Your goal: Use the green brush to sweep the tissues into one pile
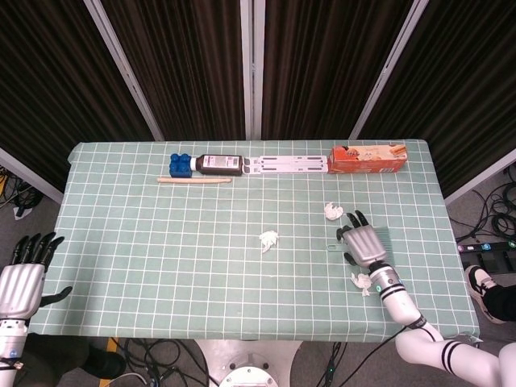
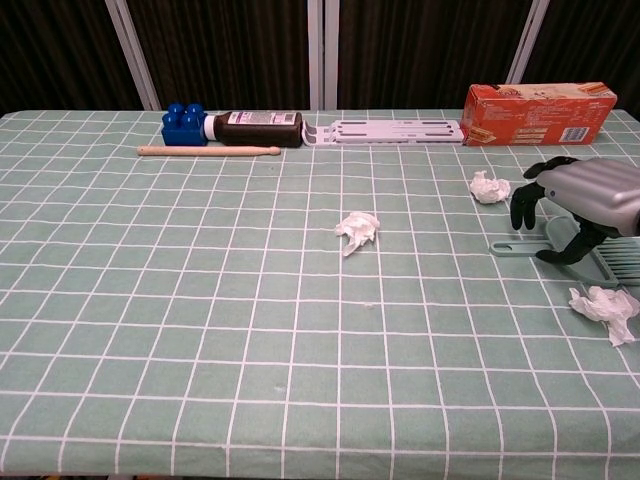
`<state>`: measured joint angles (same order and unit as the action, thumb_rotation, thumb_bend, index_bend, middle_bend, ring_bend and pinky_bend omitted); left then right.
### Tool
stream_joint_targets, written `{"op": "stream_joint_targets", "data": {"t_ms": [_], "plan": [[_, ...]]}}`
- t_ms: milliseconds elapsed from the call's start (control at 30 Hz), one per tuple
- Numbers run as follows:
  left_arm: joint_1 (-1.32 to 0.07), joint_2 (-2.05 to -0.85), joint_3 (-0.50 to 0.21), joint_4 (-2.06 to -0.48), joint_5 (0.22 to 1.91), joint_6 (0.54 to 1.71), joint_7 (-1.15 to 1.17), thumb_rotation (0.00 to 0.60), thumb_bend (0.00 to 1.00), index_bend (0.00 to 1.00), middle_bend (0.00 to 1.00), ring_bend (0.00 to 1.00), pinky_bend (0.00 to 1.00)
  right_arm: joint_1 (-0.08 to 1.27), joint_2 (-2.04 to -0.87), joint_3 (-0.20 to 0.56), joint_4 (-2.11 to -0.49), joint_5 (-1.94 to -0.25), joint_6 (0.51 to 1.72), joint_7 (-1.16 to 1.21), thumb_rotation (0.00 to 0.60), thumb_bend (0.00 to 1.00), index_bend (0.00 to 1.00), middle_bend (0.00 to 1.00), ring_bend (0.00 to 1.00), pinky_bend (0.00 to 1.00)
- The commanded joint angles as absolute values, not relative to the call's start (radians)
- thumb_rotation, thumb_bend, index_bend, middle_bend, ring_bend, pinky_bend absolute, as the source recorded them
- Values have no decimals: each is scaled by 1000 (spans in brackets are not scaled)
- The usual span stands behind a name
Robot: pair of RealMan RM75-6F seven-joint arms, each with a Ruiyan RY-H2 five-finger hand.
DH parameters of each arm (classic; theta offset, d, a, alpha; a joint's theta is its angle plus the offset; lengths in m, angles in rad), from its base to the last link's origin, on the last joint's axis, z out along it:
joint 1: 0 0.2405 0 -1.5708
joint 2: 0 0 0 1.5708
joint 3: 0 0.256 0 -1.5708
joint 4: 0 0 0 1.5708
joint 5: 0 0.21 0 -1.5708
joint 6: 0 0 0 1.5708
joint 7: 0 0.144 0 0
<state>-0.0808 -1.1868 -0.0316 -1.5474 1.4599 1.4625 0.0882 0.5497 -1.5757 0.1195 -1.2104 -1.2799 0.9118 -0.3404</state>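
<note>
Left hand (image 1: 22,278): off the near-left corner of the worktop (image 1: 161,266), fingers spread, holding nothing; seen in the head view only. Back row on the checked green cloth, left to right: blue block (image 2: 184,124), dark bottle (image 2: 255,128) lying on its side, white rail (image 2: 390,131), orange box (image 2: 537,113). A wooden stick (image 2: 208,150) lies just in front of the block and bottle. Middle tissue (image 2: 357,230): crumpled, alone near the centre of the worktop. Far tissue (image 2: 489,187): right of centre, just beyond the right hand. Right hand (image 2: 580,205): palm down over the green brush (image 2: 600,255), fingers curled down around its handle; whether they grip it cannot be told. The brush lies flat near the right edge. Near tissue (image 2: 607,308): just in front of the brush, apart from the others.
</note>
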Motion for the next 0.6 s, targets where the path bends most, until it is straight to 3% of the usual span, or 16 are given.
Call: {"op": "stream_joint_targets", "data": {"t_ms": [33, 600], "plan": [[-80, -1188, -32, -1546, 1459, 1462, 85, 600, 0, 122, 78, 45, 53, 558, -1587, 113, -1195, -1279, 906, -346, 600, 209, 426, 411, 83, 39], [-79, -1195, -30, -1529, 1453, 1452, 63, 600, 0, 122, 78, 45, 53, 563, -1643, 90, -1134, -1286, 941, -392, 600, 212, 449, 465, 134, 49]]}}
